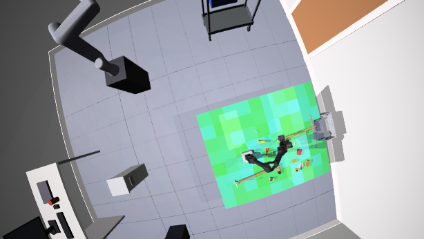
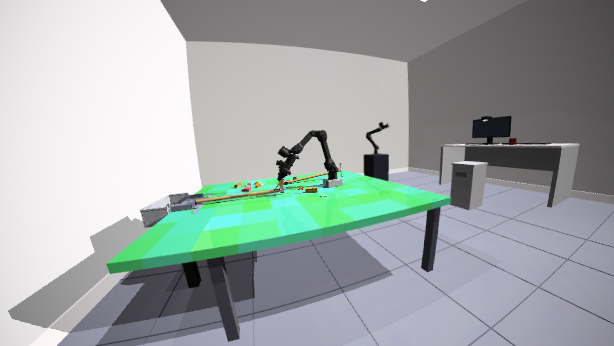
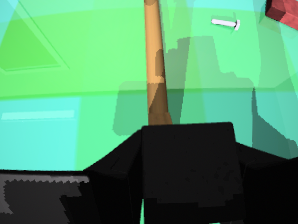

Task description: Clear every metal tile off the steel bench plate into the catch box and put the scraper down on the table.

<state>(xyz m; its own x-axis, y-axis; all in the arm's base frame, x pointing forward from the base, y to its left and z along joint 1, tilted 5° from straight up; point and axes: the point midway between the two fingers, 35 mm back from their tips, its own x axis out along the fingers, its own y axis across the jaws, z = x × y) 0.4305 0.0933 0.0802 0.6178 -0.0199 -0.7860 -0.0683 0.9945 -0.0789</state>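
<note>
The long scraper [image 1: 301,131] [image 2: 235,195] [image 3: 154,50] has a straight wooden handle. It runs from my gripper [image 1: 280,139] [image 2: 281,188] [image 3: 161,121] to the grey steel bench plate [image 1: 319,134] at the table's edge. My gripper is shut on the near end of its handle, low over the table; the black gripper body hides the fingertips in the wrist view. The scraper's head is over the plate, too small to make out. The catch box [image 1: 331,126] [image 2: 152,214] is pale and see-through, at the plate's outer end. I cannot make out single metal tiles.
A second wooden-handled tool [image 1: 250,177] [image 2: 312,176] with a T-shaped head lies behind the arm. A red block [image 1: 299,152] [image 3: 284,12], a white bolt-like piece [image 3: 225,22], a yellow object [image 1: 262,141] [image 2: 311,190] and several small items lie around the arm. A wall stands beyond the box.
</note>
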